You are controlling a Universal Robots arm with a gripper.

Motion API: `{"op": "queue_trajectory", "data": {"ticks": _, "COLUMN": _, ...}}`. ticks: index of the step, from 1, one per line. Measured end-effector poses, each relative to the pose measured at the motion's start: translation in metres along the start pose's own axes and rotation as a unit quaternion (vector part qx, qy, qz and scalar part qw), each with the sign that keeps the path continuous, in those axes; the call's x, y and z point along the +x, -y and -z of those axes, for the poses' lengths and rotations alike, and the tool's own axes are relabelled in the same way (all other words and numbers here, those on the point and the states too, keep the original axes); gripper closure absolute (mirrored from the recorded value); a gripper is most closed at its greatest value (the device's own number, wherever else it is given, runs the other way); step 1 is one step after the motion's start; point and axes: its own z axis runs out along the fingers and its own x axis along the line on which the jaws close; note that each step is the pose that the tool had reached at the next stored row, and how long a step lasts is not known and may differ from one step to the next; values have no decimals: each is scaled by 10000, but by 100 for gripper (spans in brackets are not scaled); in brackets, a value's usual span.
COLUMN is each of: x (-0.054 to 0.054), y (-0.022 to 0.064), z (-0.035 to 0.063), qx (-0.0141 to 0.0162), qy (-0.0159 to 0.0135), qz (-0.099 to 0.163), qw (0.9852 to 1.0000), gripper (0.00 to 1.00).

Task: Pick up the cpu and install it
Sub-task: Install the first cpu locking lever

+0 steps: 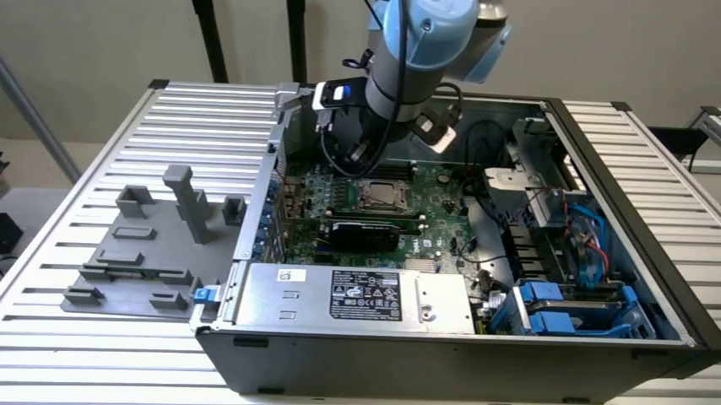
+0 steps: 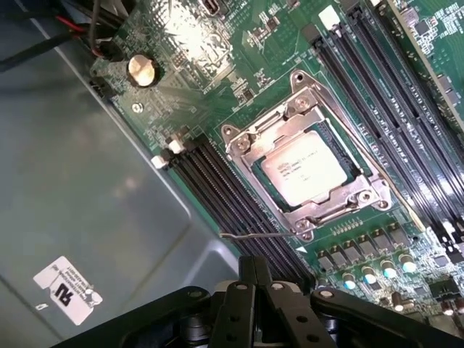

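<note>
Wrist view: we note the cpu point(image 2: 304, 168) lying flat within the socket frame point(image 2: 246, 141), gripper point(image 2: 255, 270) pressed together, empty, near the latch wire point(image 2: 250, 234); we judge seating wants level, gentle contact.

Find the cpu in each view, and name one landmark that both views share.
Exterior view: the cpu lies near the picture's middle, on the green board inside the open case, just under the arm.
Wrist view: the cpu sits in its socket, between two banks of long black slots.
Shared landmark: the silver metal frame around it.
</note>
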Motion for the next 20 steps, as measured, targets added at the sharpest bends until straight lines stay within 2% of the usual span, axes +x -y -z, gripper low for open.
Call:
{"op": "queue_trajectory", "data": {"ticks": 6, "x": -28, "y": 26, "z": -79, "qx": -80, "qy": 79, "qz": 4, "qw": 9999, "gripper": 89}}
{"op": "queue_trajectory", "data": {"ticks": 11, "x": -31, "y": 32, "z": -131, "qx": -156, "qy": 177, "qz": 37, "qw": 9997, "gripper": 89}}
{"op": "queue_trajectory", "data": {"ticks": 13, "x": -19, "y": 39, "z": -163, "qx": -187, "qy": 171, "qz": 76, "qw": 9996, "gripper": 89}}
{"op": "queue_trajectory", "data": {"ticks": 16, "x": -37, "y": 65, "z": -209, "qx": -238, "qy": 143, "qz": 124, "qw": 9995, "gripper": 89}}
{"op": "queue_trajectory", "data": {"ticks": 20, "x": -72, "y": 96, "z": -269, "qx": -270, "qy": 141, "qz": 170, "qw": 9994, "gripper": 89}}
